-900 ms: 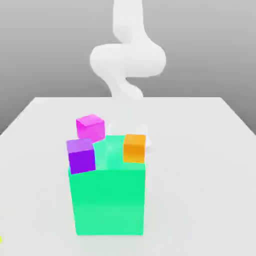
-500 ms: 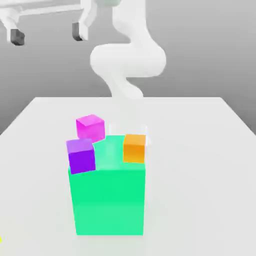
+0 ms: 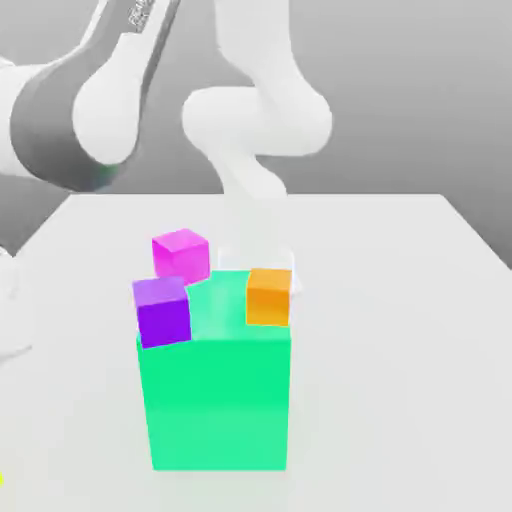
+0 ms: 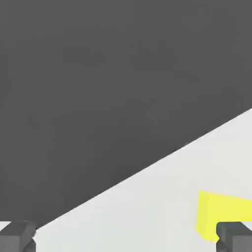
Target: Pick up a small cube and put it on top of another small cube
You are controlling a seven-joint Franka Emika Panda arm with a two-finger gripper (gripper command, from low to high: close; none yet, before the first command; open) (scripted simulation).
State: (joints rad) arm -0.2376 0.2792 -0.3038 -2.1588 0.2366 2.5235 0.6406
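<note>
The small yellow cube (image 4: pixel 220 212) lies on the white table (image 4: pixel 162 197) in the hand view, close to one dark fingertip (image 4: pixel 235 237), which covers one of its corners. My gripper (image 4: pixel 126 240) is open, its two fingertips far apart with bare table and part of the yellow cube between them. It hangs above the table, near the table's edge. A sliver of the yellow cube (image 3: pixel 2 481) sits at the bottom corner of the exterior view's left. My arm (image 3: pixel 80 110) reaches across the upper part of the exterior view's left.
A large green block (image 3: pixel 218 400) stands in the middle of the table (image 3: pixel 400 300). A purple cube (image 3: pixel 162 310) and an orange cube (image 3: pixel 269 295) sit at its top edge, and a magenta cube (image 3: pixel 181 254) lies behind them.
The arm has swung down toward the exterior view's left; the open gripper seen high up earlier has left that view. The cubes and the green block have not moved.
</note>
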